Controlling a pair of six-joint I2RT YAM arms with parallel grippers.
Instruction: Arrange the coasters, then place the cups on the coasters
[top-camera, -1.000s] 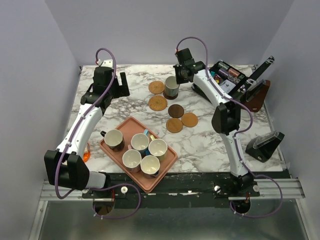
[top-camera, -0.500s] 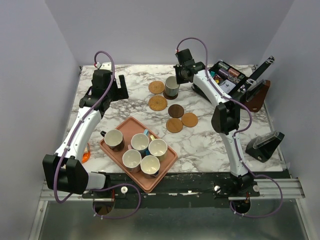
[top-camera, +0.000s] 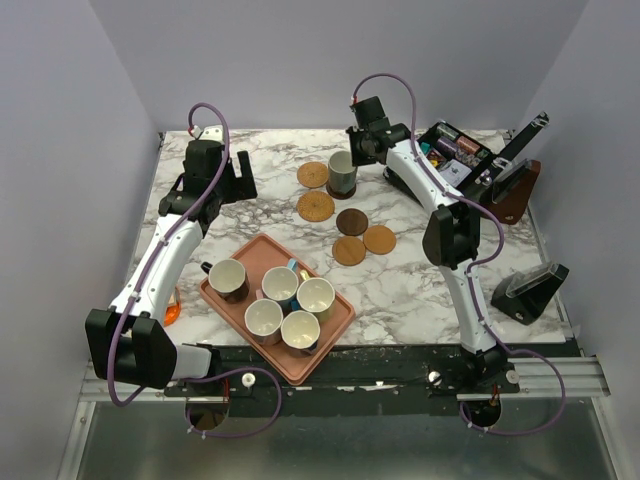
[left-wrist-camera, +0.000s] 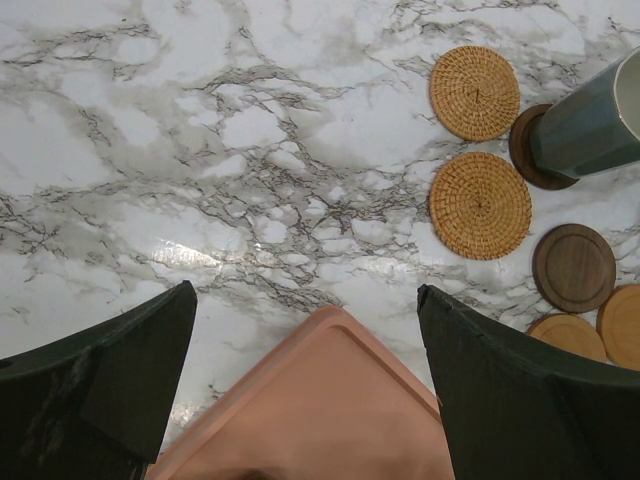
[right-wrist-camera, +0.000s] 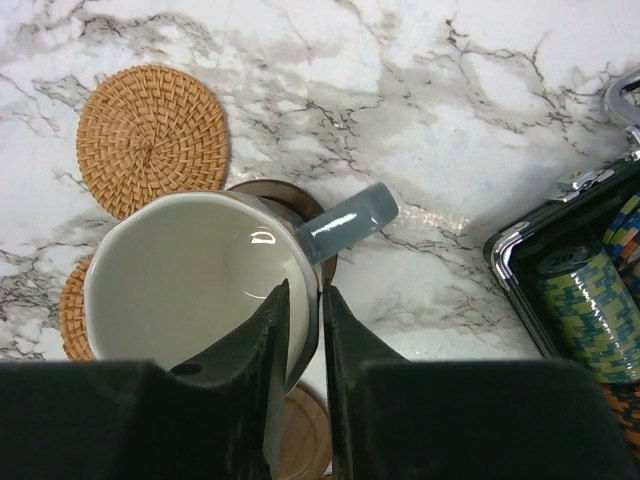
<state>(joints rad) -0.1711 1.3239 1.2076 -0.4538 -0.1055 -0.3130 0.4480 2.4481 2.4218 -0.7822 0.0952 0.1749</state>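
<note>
**Fig. — One cup on its coaster; five cups wait in the tray.**
Near: pink tray (top-camera: 258, 250) w/ five cups (top-camera: 281, 286). The left gripper (left-wrist-camera: 305, 300) hangs beyond its far corner, fingers wide apart, empty (prob. the nearer arm for the next pick). Mid: five bare coasters (top-camera: 316, 206). Far: grey-green cup (right-wrist-camera: 190, 270) upright on a dark coaster (left-wrist-camera: 520, 150). The right gripper (right-wrist-camera: 305, 292) is directly above, fingers astride the rim nr the handle; just loosening.
</note>
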